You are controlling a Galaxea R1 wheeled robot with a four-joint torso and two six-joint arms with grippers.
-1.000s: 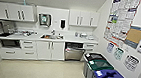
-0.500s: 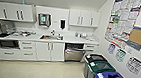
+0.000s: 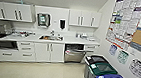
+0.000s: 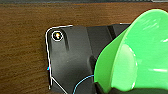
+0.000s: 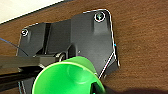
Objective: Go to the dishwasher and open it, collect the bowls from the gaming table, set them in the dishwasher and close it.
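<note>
While the dishwasher (image 3: 74,53) already stood open, each wrist view showed a lime green bowl (image 4: 140,55) (image 5: 68,77); whether either gripper pinched one was unclear, and loading and closing remained.

The dishwasher (image 3: 74,53) stands under the white counter with its steel door tipped partly open, dark inside; a lime green bowl (image 4: 140,55) shows tilted, another green bowl (image 5: 68,77) rim-up

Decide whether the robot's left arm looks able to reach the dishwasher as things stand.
Probably not. The dishwasher stands under the counter across a stretch of floor, far from the robot. Nothing stands in the way; distance alone seems the obstacle.
</note>
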